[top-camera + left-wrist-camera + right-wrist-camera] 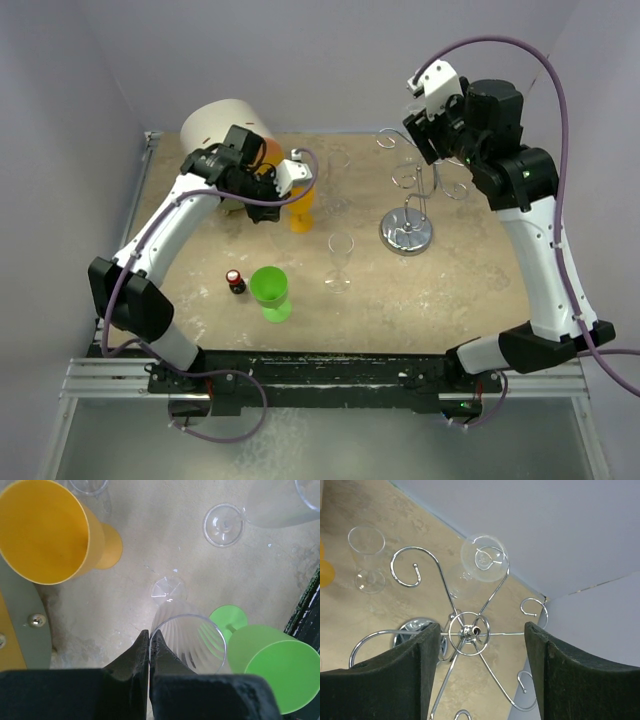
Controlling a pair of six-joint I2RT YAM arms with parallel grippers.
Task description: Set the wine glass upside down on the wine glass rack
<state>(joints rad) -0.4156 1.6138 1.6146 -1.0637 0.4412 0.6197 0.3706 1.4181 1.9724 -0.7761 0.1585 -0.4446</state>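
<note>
My left gripper [297,172] [150,632] is shut on the rim of a clear ribbed wine glass [187,645]. It holds the glass upright, rim up and foot down, above the table beside the orange goblet. The wine glass rack [407,232] is a silver wire stand with a round chrome base at the back right. My right gripper [420,120] [482,625] is open and empty, right above the rack's top hub [468,631]. One clear glass [484,557] hangs upside down on a far rack arm.
An orange goblet [302,210] [45,530] stands under my left gripper. A green goblet [270,290] [272,667], a small red-capped bottle [236,282] and a white cylinder [225,125] are on the left. Two clear glasses [340,255] [337,180] stand mid-table.
</note>
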